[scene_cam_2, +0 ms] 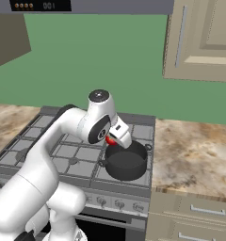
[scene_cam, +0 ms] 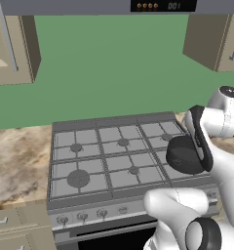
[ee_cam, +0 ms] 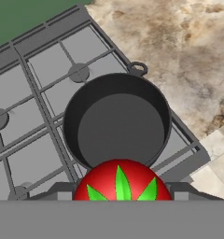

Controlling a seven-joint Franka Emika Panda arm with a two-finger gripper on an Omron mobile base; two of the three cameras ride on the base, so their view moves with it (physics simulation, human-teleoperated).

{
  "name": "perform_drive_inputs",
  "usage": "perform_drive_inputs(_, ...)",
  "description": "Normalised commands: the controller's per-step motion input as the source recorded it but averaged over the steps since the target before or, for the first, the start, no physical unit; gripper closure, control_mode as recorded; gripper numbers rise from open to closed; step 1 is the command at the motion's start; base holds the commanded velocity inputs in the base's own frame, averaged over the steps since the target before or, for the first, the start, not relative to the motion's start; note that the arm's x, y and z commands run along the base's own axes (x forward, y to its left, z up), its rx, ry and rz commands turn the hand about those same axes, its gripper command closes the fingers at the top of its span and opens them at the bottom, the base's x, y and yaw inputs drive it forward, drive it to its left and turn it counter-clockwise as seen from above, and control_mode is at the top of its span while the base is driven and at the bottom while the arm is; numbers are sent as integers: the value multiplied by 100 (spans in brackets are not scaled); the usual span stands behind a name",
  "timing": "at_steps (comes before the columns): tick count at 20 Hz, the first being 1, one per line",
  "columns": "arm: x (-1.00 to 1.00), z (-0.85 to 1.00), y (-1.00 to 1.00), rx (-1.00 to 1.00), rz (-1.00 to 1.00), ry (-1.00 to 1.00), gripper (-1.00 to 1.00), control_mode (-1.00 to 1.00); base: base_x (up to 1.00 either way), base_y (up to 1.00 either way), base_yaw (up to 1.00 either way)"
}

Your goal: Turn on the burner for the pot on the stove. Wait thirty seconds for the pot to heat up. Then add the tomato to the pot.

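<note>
Red tomato (ee_cam: 121, 181) clamped in gripper (ee_cam: 121, 192), above open pot (ee_cam: 117, 122).

A grey six-burner stove (scene_cam: 109, 156) stands between two stretches of mottled stone counter (scene_cam_2: 195, 155). One dark round pot (scene_cam_2: 125, 162) sits on the grates at the front right burner, near the counter edge; its inside appears bare, though shading makes that hard to confirm.
</note>
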Motion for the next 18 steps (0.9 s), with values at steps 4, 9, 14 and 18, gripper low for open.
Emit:
perform_drive_inputs(4, 0, 0, 0, 0, 0, 0, 100, -100, 0, 0, 0)
perform_drive_inputs(9, 0, 0, 0, 0, 0, 0, 100, -100, 0, 0, 0)
perform_drive_inputs(14, 0, 0, 0, 0, 0, 0, 100, -100, 0, 0, 0)
perform_drive_inputs(18, 0, 0, 0, 0, 0, 0, 100, -100, 0, 0, 0)
